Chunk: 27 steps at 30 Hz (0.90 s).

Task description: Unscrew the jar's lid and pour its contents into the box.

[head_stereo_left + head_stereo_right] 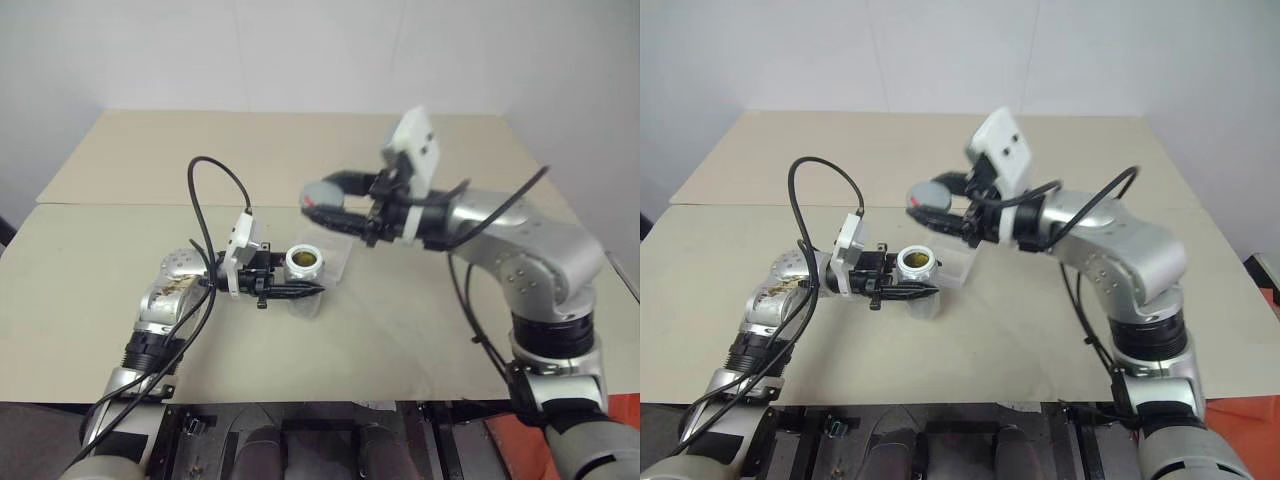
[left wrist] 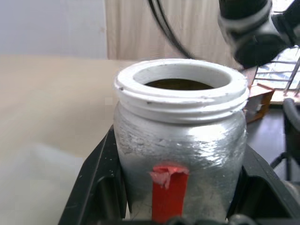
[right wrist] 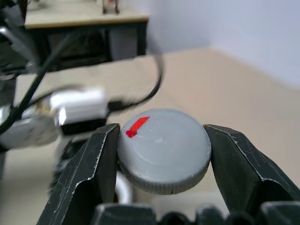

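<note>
I have the left end effector [image 1: 300, 290] clamped on the jar [image 1: 305, 264], its black fingers [image 2: 101, 187] pressed against both sides of the silvery body, just below the white threaded rim. The jar stands upright with its mouth uncovered, and from the head camera I can see the yellowish-brown contents [image 1: 305, 262] inside. A red label patch [image 2: 168, 190] faces the left wrist camera. My right end effector [image 1: 330, 205] grips the lid [image 1: 322, 193], one finger [image 3: 89, 173] on each side of the grey cap, which carries a small red mark on top. The lid is held above the jar and apart from it. The clear box [image 1: 335, 262] sits on the beige worktop [image 1: 420, 330], just behind and beside the jar.
</note>
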### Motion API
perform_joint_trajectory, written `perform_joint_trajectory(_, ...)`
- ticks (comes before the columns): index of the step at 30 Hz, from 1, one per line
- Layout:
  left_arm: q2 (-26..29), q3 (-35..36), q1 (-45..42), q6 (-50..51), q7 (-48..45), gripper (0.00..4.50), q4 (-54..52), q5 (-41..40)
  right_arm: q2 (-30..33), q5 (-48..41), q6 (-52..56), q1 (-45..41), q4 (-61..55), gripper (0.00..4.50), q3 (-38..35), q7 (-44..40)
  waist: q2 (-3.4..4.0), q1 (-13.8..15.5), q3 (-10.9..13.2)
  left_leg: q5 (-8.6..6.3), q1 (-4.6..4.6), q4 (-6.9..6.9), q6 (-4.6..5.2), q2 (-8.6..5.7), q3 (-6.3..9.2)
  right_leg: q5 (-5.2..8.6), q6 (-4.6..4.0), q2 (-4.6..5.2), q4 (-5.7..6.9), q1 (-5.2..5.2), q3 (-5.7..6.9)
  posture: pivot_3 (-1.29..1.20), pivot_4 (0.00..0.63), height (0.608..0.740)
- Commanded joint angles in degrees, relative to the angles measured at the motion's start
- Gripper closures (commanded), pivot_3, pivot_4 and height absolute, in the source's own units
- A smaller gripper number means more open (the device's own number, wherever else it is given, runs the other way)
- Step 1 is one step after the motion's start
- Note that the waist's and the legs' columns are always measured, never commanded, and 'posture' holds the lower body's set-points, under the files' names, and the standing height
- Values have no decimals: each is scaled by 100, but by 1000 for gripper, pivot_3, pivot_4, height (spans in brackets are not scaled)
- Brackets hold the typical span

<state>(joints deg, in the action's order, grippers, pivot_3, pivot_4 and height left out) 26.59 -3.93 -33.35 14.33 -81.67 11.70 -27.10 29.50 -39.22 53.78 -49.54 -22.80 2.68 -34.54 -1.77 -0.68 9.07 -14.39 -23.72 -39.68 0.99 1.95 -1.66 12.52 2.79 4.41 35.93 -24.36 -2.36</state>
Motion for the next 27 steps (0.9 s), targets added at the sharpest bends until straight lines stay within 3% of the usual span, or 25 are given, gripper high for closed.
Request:
perform_joint_trajectory(1, 64, 35, -104, 1, -43, 2418, -276, -90, 170, 18, -321, -121, -12, 1723, -216, -277, 0, -7, 0, 0, 0, 0, 0, 0, 0, 0, 0, 0, 0, 0, -1, 0, 150, 740)
perform_joint_trajectory(4, 88, 141, -216, -64, 33, 2418, -221, -75, 388, 112, -341, 57, 46, 1723, -341, -322, 0, -6, 0, 0, 0, 0, 0, 0, -1, 0, 0, 0, 1, 0, -1, 0, 150, 740)
perform_joint_trajectory(10, 282, 500, -354, -250, 225, 2418, -146, -68, 799, 578, -474, 1283, 93, 1723, -749, 47, 0, 30, 0, 0, -2, -1, 0, -3, -2, 0, 0, 4, -6, 3, -1, 0, 150, 740)
perform_joint_trajectory(16, 444, 811, -493, -536, 592, 2418, 149, 56, 550, 846, -481, 2344, 208, 1723, -1145, 695, -1, -3, 0, 0, -1, 0, 0, -1, -2, 0, 0, 1, -3, 1, -2, 0, 150, 740)
perform_joint_trajectory(18, 458, 821, -532, -619, 691, 2418, 265, 115, 380, 1008, -417, 2567, 300, 1010, -1089, 982, 0, -10, 0, 0, 0, 1, 0, -1, -2, 0, 0, 0, -3, 0, -3, 0, 150, 740)
perform_joint_trajectory(22, 403, 774, -516, -645, 808, 2418, 245, 123, 279, 1372, -511, 2894, 448, 48, -816, 1132, 0, -8, 0, 0, -1, 1, 0, -1, -2, 0, 0, 0, -4, 1, -3, 0, 150, 740)
perform_joint_trajectory(27, 394, 741, -479, -632, 880, 2418, 146, 107, 527, 1356, -596, 3138, 168, 48, -865, 758, 0, -4, 0, 0, -1, 1, 0, -2, -3, 0, 0, 1, -4, 1, -4, 0, 150, 740)
